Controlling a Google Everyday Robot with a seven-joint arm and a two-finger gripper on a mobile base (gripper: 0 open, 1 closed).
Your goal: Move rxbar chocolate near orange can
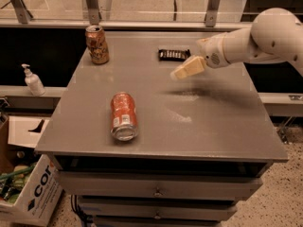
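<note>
Camera view: jaws over table near rxbar chocolate; orange can upright

Rounded white arm, bulbous joints, cream pincer above grey table

1. Light is warm and moderate. I see a brownish cast over the whole view.
2. The floor beyond the far edge of the tabletop is the brightest zone. The space under the near edge is almost black.
3. The gripper hangs above the tabletop toward the far right corner, its outline smeared and streaky. Its soft shadow falls on the surface just below it, so I take the light to be overhead.
4. A pale sheen lies right of centre.
5. The orange can at the far left corner glints at its rim. The red can shows a bright end toward the near edge.
</note>
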